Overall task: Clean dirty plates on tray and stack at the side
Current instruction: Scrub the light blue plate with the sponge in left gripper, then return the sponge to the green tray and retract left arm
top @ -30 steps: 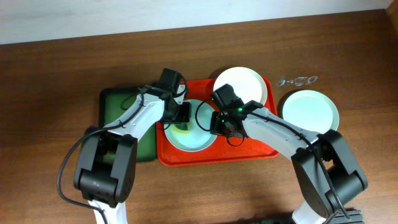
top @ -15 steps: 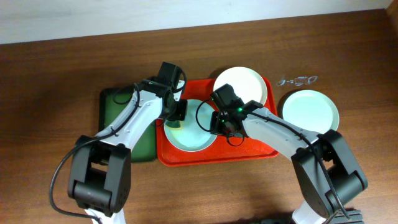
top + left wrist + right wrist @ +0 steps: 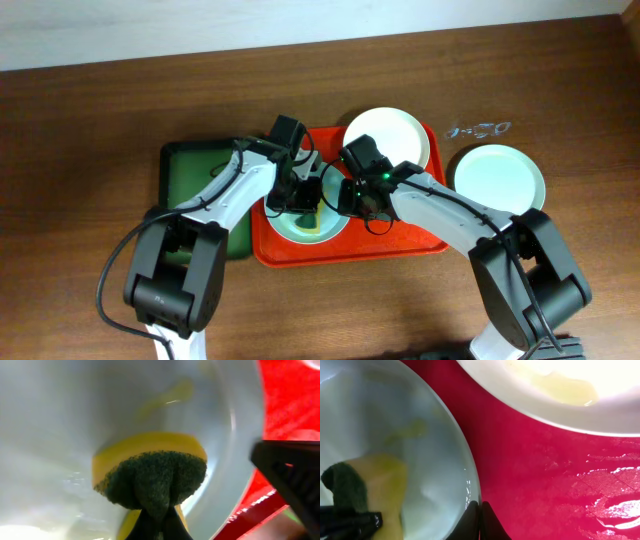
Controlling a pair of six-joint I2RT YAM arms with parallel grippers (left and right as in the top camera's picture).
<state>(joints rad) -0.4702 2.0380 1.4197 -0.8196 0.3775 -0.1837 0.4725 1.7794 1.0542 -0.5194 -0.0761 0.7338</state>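
Observation:
A pale mint-blue plate (image 3: 312, 222) with yellowish smears lies on the left half of the red-orange tray (image 3: 400, 240). My left gripper (image 3: 300, 195) is shut on a yellow sponge with a dark green scrub side (image 3: 150, 472), pressed inside that plate (image 3: 50, 420). My right gripper (image 3: 479, 510) is shut on the plate's right rim (image 3: 470, 475). A cream-white plate (image 3: 390, 135) with a yellowish smear (image 3: 560, 385) rests at the tray's back right. A second mint-blue plate (image 3: 498, 178) lies on the table right of the tray.
A dark green tray (image 3: 195, 180) sits against the red tray's left side, partly under my left arm. A small clear glinting object (image 3: 478, 129) lies on the wooden table (image 3: 100, 120) behind the right plate.
My left gripper has swept the sponge from the plate's left back rim rightward into its middle. The right gripper and all plates have stayed put.

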